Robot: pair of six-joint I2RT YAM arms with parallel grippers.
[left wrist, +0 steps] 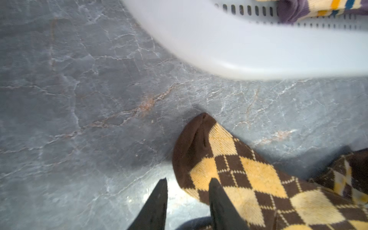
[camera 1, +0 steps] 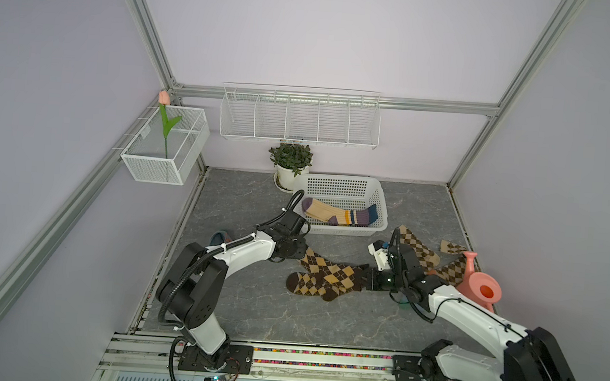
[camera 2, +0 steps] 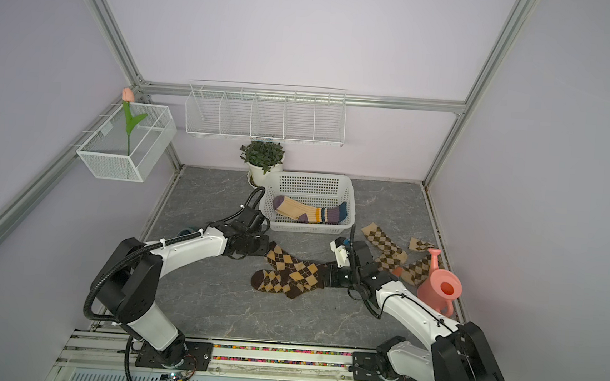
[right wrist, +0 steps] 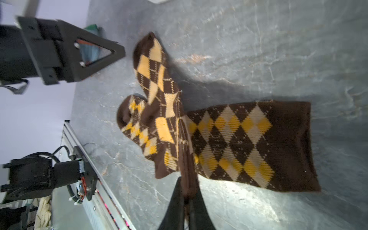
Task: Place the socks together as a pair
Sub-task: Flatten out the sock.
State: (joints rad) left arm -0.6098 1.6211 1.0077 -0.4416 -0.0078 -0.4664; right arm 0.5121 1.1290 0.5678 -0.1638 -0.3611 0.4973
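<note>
Dark-brown argyle socks point(camera 1: 326, 278) lay overlapped on the counter point(camera 1: 249, 317). Right claw point(right wrist: 188, 185) pinched one cuff. Left claw point(left wrist: 188, 180) stood narrowly parted at a toe, gripping nothing. Left arm point(camera 1: 243, 250) hid most of a blue sock point(camera 1: 219, 237).

Two dark-brown argyle socks point(camera 1: 326, 280) overlapping at the bench point(camera 1: 268, 311) middle, right gripper point(camera 1: 365, 278) at their cuffs, left gripper point(camera 1: 303, 250) by one toe, cream striped socks point(camera 1: 339, 213) in white basket point(camera 1: 382, 205) near the far edge, tan argyle socks point(camera 1: 419, 249) and pink watering can point(camera 1: 480, 287) by the right edge.

Left fingers point(left wrist: 157, 203) stand parted, right fingers point(right wrist: 175, 205) pinched together.
</note>
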